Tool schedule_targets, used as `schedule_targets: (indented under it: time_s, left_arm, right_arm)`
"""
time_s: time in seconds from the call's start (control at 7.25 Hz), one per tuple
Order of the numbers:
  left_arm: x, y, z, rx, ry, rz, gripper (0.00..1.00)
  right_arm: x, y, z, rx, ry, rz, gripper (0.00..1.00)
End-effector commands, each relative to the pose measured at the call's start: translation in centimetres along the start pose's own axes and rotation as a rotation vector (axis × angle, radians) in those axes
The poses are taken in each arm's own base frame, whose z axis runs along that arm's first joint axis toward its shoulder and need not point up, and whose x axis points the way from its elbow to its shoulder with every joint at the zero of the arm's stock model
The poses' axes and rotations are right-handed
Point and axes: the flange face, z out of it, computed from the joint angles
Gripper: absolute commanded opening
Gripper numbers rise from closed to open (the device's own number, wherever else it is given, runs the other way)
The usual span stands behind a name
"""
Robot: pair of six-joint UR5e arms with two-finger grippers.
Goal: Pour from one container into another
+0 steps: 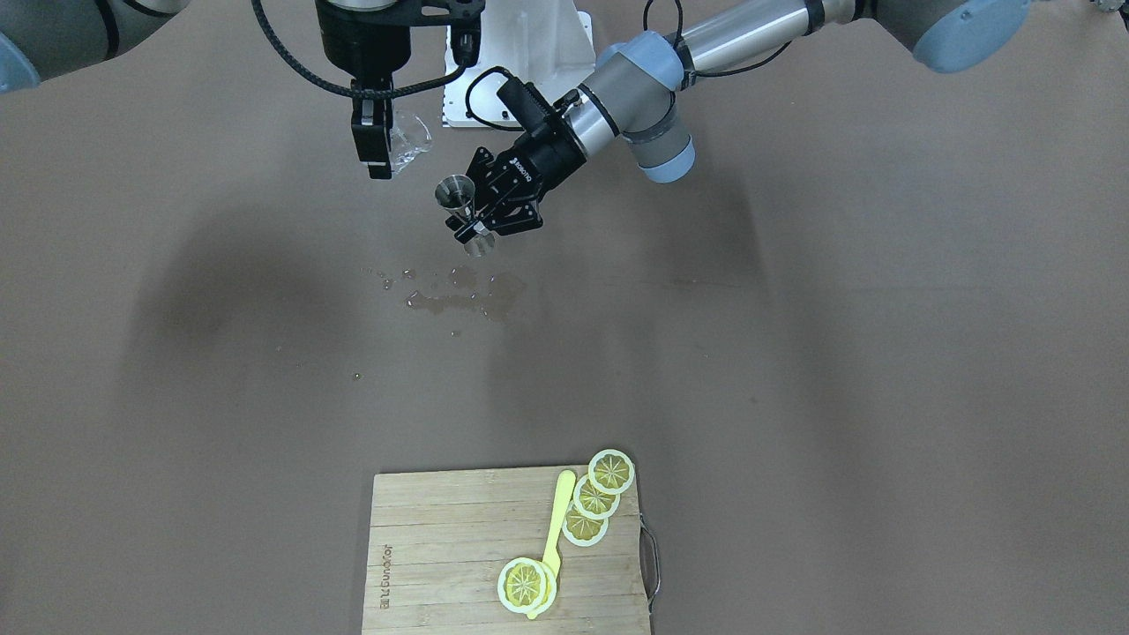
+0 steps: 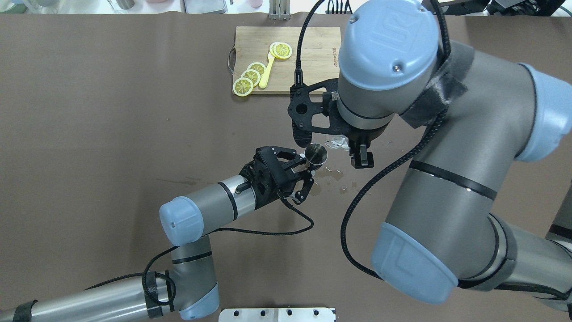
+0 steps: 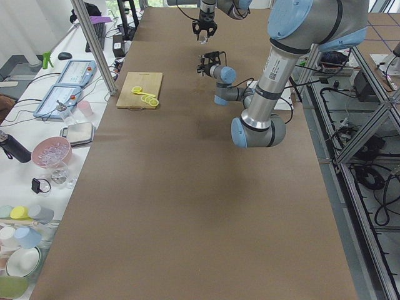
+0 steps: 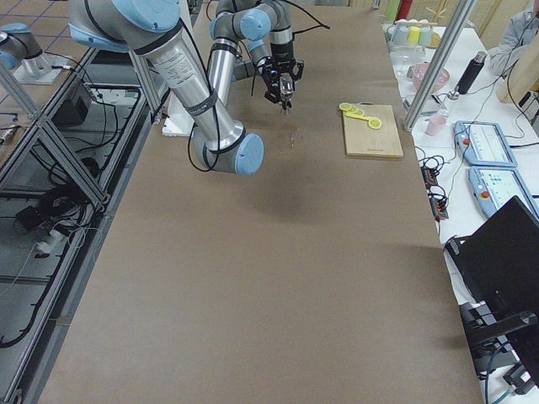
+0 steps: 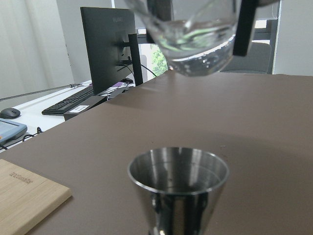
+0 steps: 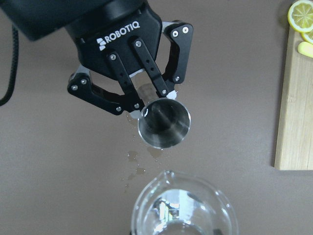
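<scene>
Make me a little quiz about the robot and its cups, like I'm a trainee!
1. True or false: the left claw grips the steel jigger.
2. What does the right claw hold? A) a clear glass cup B) a yellow spoon C) nothing
3. Fill in: the lemon slices lie on a wooden cutting ___.
Key: 1 true; 2 A; 3 board.
</scene>
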Motion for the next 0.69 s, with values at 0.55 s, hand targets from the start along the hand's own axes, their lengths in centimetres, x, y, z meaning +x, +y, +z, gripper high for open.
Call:
schedule_targets:
  time_s: [0.55]
  left_arm:
    - [-6.3,0.4,-1.5,0.005,-0.128,0.064,0.0]
  right_arm:
    - [4.8,9.6,-0.4,0.268,0.015,0.078,0.0]
